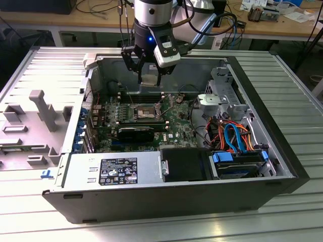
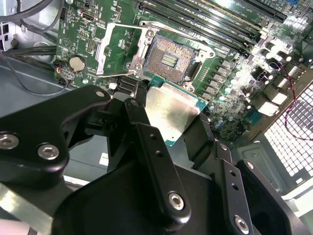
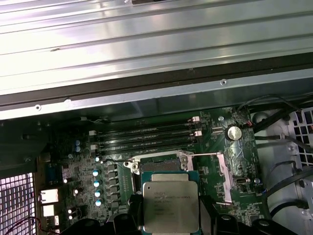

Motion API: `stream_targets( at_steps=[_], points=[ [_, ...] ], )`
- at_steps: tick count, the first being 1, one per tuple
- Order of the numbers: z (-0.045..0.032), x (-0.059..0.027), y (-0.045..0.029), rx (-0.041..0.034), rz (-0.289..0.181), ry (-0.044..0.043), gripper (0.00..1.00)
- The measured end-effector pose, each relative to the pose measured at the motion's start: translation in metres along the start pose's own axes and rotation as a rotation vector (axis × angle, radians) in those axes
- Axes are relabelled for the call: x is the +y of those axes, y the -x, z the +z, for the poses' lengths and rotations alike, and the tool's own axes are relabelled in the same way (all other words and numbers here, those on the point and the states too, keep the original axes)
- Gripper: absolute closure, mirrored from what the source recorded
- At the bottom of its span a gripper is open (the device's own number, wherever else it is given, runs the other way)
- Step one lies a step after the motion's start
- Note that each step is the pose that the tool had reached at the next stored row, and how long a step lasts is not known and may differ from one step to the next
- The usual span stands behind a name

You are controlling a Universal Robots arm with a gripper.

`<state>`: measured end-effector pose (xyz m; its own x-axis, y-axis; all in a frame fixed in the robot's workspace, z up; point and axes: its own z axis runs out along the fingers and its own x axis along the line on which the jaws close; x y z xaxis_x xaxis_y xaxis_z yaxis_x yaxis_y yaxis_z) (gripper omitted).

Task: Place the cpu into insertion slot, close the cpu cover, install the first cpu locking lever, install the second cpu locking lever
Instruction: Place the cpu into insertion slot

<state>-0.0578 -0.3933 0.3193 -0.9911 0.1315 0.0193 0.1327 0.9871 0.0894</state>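
Over an open computer case (image 1: 151,204), the gripper (image 1: 150,75) has its fingers (image 2: 146,137) clamped on opposite edges of the cpu (image 2: 171,115). The chip lies flat between them, clear above the green motherboard (image 2: 230,88), near the uncovered insertion slot (image 2: 168,59).

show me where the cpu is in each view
Exterior view: the cpu hangs between the fingers over the open computer case.
Second wrist view: the cpu sits beside the insertion slot.
First wrist view: the cpu overlaps the insertion slot.
Shared landmark: the insertion slot.
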Motion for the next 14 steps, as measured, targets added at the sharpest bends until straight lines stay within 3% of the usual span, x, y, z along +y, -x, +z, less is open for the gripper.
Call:
stream_targets(
  at_steps=[14],
  points=[
    [0.0, 0.0, 0.0, -0.001, 0.011, 0.0002, 0.45]
  ],
)
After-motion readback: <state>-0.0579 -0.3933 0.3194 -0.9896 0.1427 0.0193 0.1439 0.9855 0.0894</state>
